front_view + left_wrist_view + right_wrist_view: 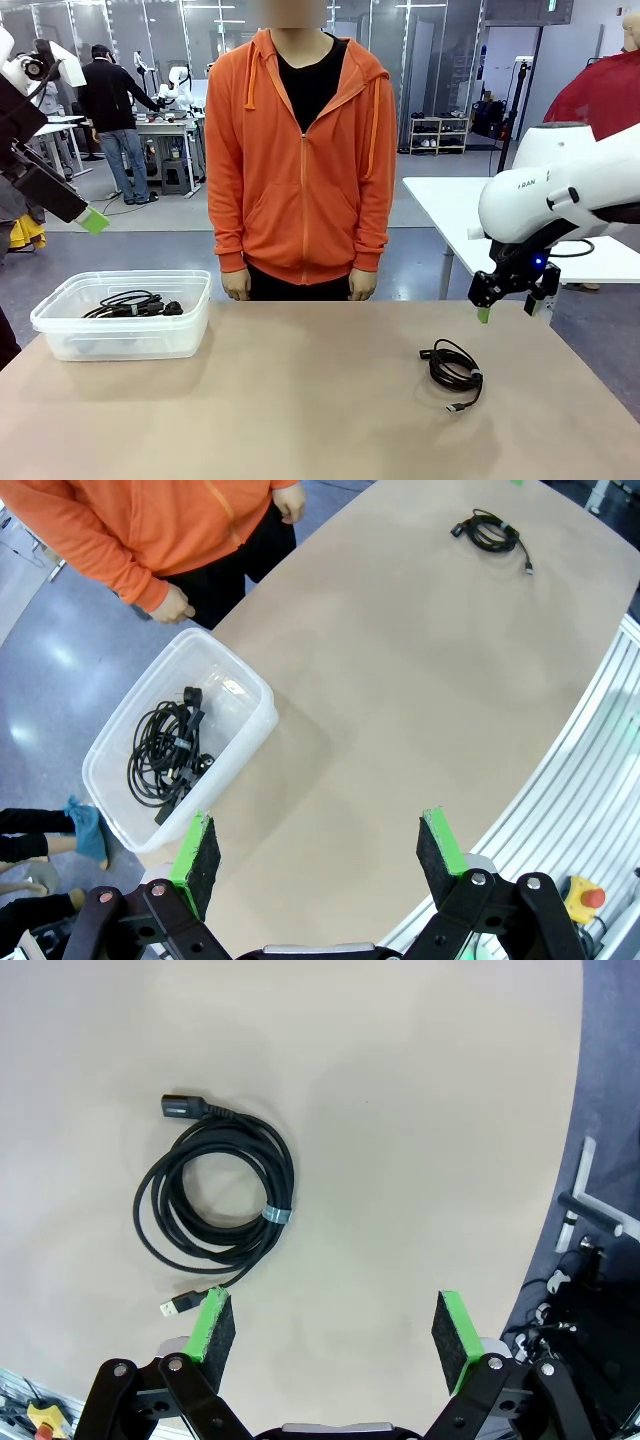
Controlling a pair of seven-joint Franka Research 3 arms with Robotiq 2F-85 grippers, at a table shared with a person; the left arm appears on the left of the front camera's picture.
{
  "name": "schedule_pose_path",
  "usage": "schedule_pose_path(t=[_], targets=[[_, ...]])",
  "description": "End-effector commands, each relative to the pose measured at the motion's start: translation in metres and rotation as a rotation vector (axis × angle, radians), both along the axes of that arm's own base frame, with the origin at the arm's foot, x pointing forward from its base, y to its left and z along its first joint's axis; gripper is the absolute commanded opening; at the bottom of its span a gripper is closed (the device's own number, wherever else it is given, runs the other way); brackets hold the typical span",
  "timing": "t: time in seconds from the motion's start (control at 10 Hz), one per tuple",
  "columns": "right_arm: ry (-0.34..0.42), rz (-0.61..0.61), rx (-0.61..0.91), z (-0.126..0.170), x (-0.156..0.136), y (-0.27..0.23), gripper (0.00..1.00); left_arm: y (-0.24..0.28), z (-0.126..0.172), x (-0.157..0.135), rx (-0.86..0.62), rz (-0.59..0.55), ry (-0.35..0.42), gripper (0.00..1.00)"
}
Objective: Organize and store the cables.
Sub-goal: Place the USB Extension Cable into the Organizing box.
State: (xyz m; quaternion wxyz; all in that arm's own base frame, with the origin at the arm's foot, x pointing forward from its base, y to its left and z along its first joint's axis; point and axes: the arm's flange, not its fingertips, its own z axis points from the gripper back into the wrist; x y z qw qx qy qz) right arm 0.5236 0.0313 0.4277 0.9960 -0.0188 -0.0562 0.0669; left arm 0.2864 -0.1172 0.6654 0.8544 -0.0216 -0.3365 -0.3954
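A single black cable (pixel 215 1205) lies coiled in loose loops on the tan table (pixel 300 420), toward the robot's right side; a pale band (pixel 277 1215) cinches the coil, a chunky black connector (pixel 180 1105) juts from one end and a flat metal USB plug (pixel 178 1306) trails from the other. More black cables (pixel 165 750) sit tangled in a clear plastic bin (pixel 120 340) at the table's left, plugs showing among the loops. The right gripper (pixel 335 1325) hangs above the lone coil, its green-padded jaws spread wide and holding nothing; the left gripper (pixel 320 850) hovers high over the table near the bin, equally wide and empty. A person in an orange hoodie (pixel 300 150) stands at the far edge, arms down.
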Motion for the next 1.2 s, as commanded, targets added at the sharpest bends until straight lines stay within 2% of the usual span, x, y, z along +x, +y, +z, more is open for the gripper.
schedule_pose_path(t=[0.0, 0.3, 0.6, 1.1], targets=[[-0.026, -0.08, 0.007, -0.02, 0.004, 0.003, 1.0, -0.001, 0.004, 0.0, 0.012, 0.013, 0.006, 1.0], [-0.016, -0.164, 0.07, -0.056, 0.018, 0.003, 1.0, -0.001, 0.004, 0.0, 0.012, 0.013, 0.006, 1.0], [0.002, -0.205, 0.065, -0.085, 0.023, 0.007, 1.0, -0.001, 0.004, 0.0, 0.012, 0.013, 0.006, 1.0], [0.046, -0.19, 0.068, -0.108, 0.012, 0.016, 1.0, -0.001, 0.004, 0.0, 0.012, 0.013, 0.006, 1.0]])
